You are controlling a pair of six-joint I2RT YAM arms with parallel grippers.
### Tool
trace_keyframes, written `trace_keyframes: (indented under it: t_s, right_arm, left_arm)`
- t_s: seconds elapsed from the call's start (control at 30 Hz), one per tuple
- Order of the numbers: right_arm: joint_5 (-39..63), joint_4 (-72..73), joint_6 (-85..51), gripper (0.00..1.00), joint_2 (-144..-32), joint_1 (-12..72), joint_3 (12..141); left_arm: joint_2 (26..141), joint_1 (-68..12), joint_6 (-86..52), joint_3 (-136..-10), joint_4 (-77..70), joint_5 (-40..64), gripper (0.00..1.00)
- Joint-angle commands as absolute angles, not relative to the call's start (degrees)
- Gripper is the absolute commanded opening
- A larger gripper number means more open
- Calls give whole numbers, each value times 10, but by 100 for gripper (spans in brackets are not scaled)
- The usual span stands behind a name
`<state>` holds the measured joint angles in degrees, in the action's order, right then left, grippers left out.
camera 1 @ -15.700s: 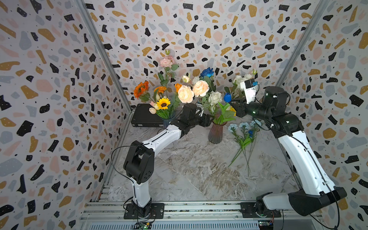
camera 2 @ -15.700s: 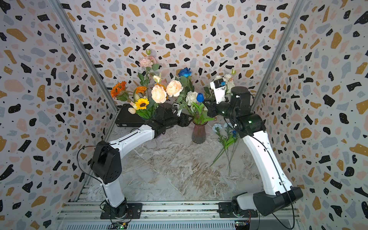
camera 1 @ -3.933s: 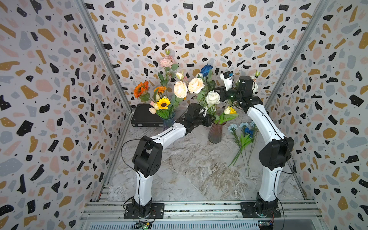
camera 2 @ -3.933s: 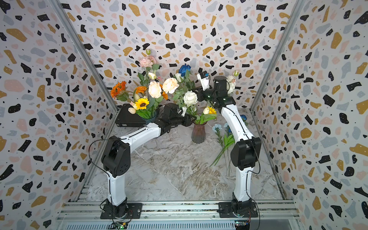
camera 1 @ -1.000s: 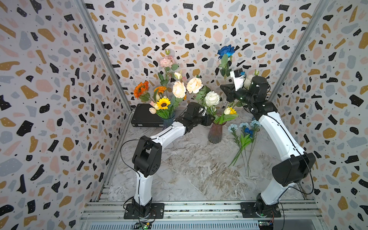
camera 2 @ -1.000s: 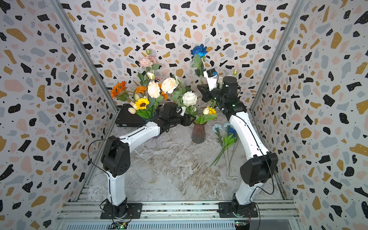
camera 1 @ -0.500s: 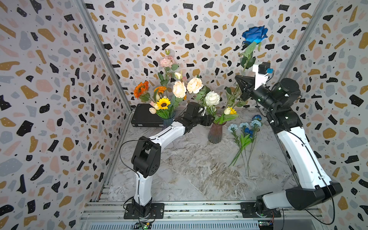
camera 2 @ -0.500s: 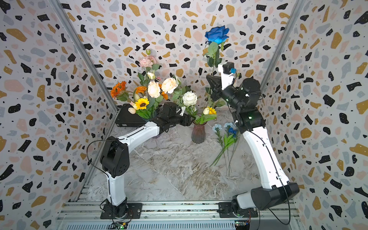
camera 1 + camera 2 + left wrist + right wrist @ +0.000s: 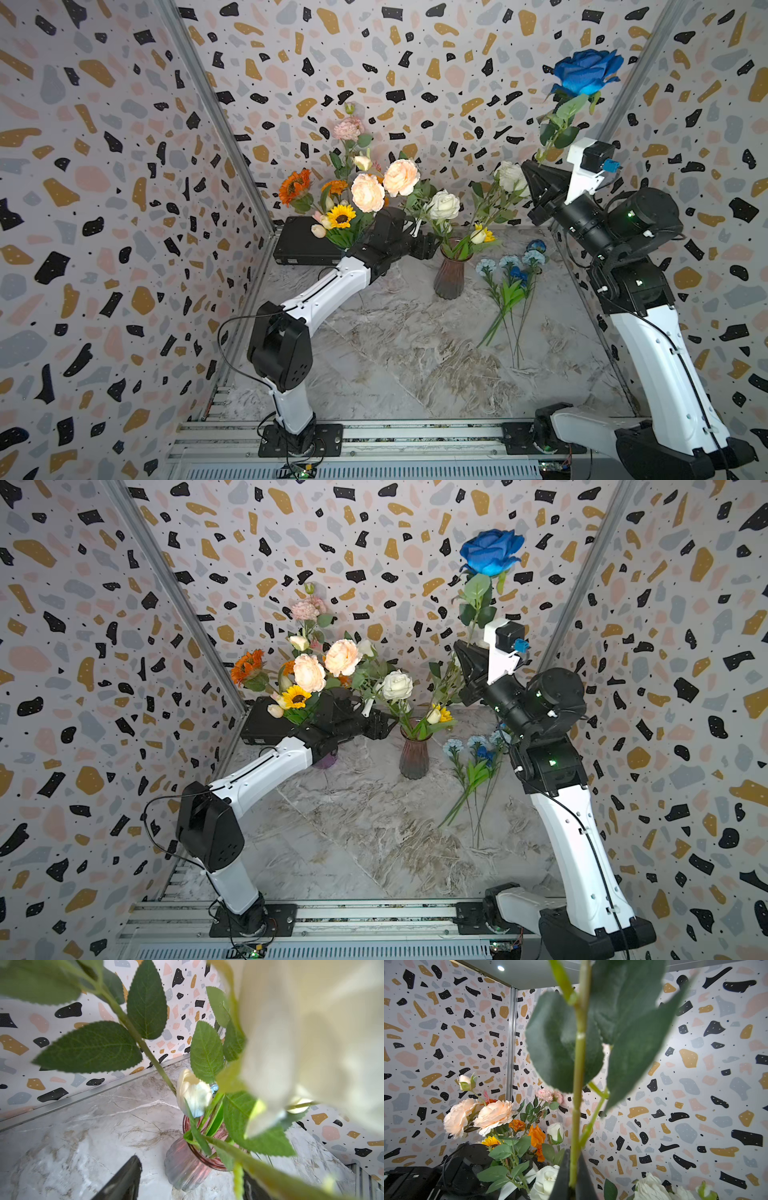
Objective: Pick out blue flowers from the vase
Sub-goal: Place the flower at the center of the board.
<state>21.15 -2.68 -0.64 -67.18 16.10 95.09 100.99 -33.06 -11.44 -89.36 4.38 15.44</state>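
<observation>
Blue rose [image 9: 586,77], deep royal blue with layered, curled petals, stands high above the right claw [image 9: 539,166]. Its thin green stem [image 9: 578,1084], which carries serrated leaves, is pinched between the closed black jaws, well clear of the vase. Below that claw, pale ruffled blue flowers [image 9: 509,274] lie flat on the marble-patterned table [image 9: 395,353]. The left claw [image 9: 384,727] sits just beside the neck of the ribbed pink glass vase [image 9: 449,278], jaws spread apart and gripping nothing; whether it touches the vase is unclear.
</observation>
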Motion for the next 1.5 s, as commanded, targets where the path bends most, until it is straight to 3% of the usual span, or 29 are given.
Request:
trace_keyframes:
  t_s: [0.0,0.57,1.27,1.47]
  right_arm:
    - [210,-11,-16,0,-640,163,957]
    - [228,145,-77,0,-598,163,922]
    - [205,-11,-52,0,-594,163,995]
    - [142,-177,-25,0,-621,163,1081]
  left_arm:
    - [981,-327,-104,-868,32,145,73]
    - [913,-327,-102,-786,24,118,74]
    - [954,-327,-94,-827,157,105,83]
    - [941,-327,-93,-802,164,101,84]
